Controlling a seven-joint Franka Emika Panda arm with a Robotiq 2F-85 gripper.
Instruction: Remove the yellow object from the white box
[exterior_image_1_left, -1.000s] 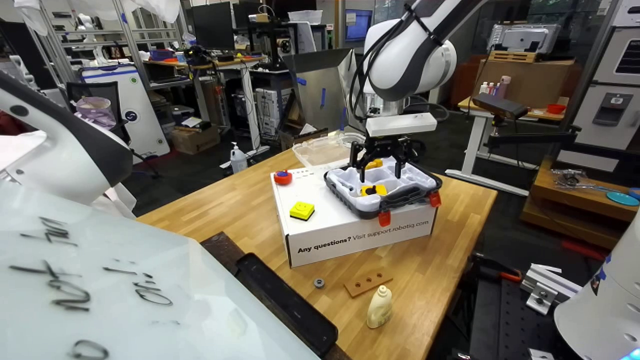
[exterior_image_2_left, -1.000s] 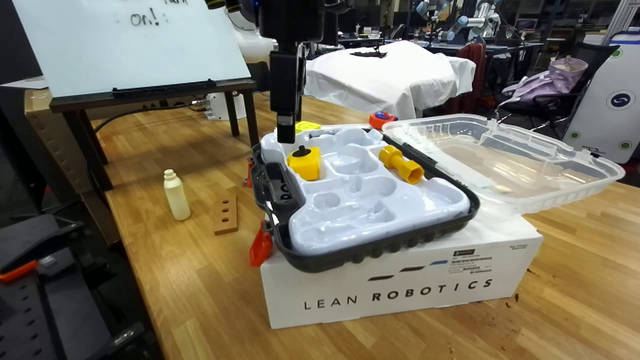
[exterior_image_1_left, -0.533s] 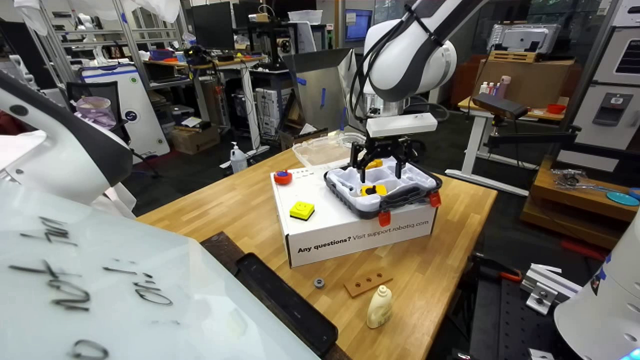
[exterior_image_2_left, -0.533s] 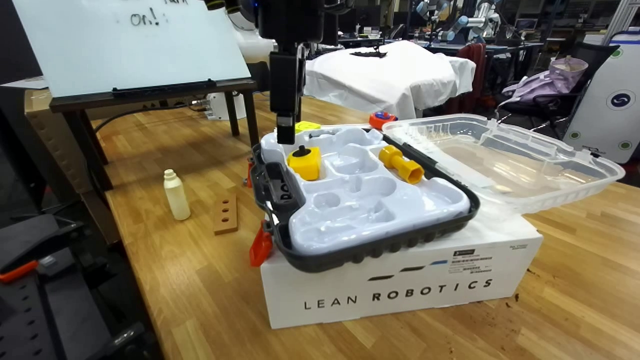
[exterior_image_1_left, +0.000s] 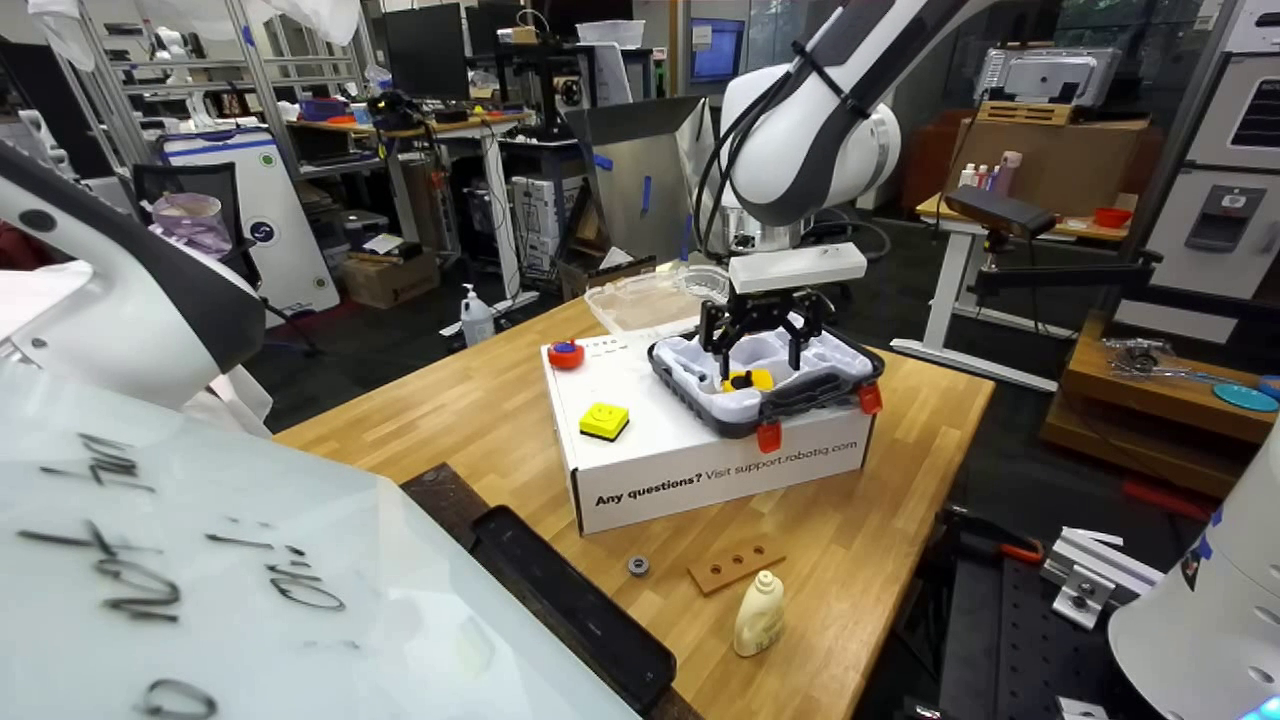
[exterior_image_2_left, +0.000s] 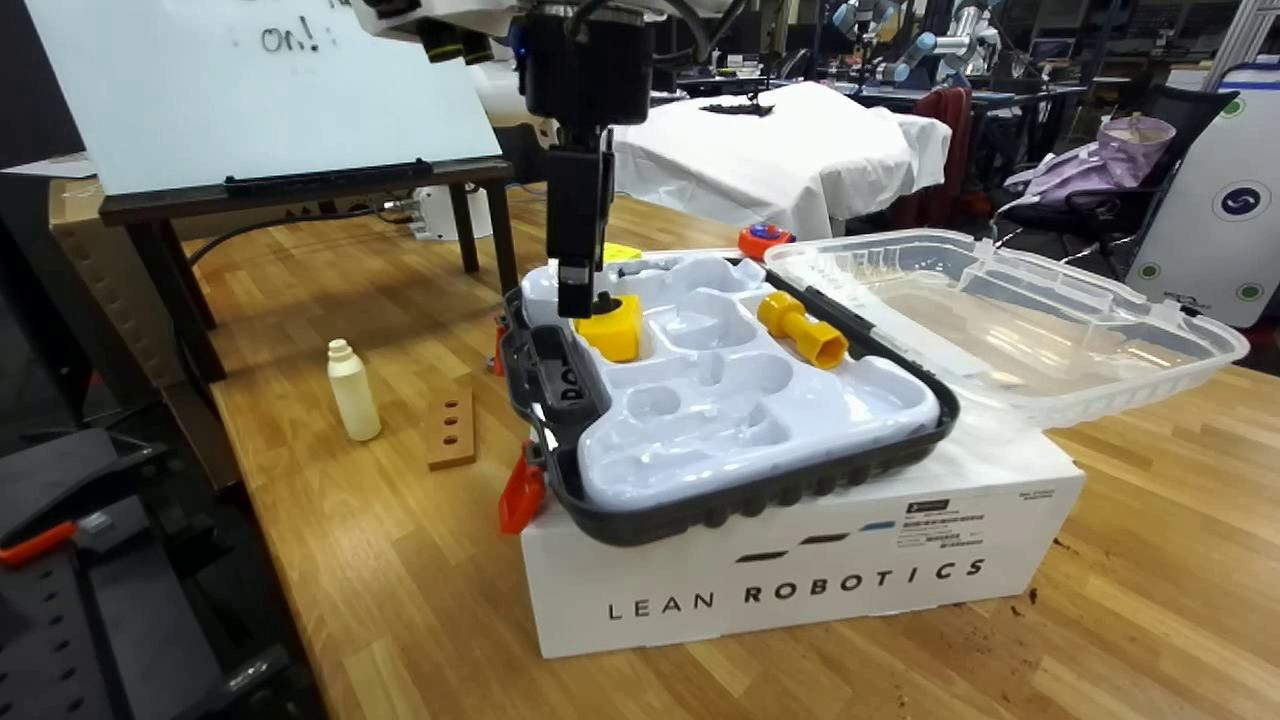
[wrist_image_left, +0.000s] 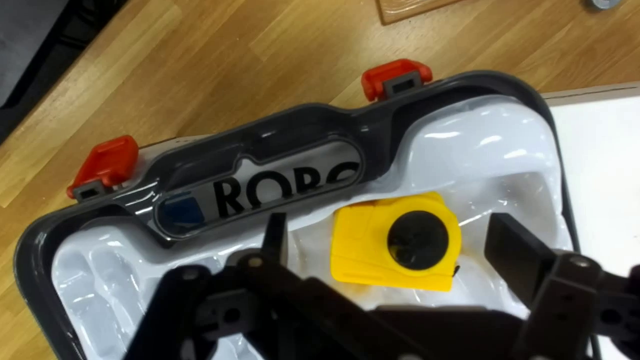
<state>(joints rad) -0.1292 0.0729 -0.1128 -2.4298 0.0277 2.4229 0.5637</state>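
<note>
Wooden tabletop (exterior_image_1_left: 450, 410) carries bottle (exterior_image_1_left: 759, 617), drilled strip (exterior_image_1_left: 726, 575), carton (exterior_image_1_left: 650, 440); claw (exterior_image_1_left: 760, 368) gapes wide over the yellow tape measure (wrist_image_left: 360, 245).

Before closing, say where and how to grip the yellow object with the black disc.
Probably from above, pinching the yellow object by its short ends: in the wrist view the open end effector spans them, while the tray crowds one long side.

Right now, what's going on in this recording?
A robot arm has its open tool over the dark-rimmed white box. In the wrist view, it straddles the yellow object, the one with a black disc, with gaps on both sides, so nothing is gripped yet. A yellow socket-like piece also lies in the box.
</note>
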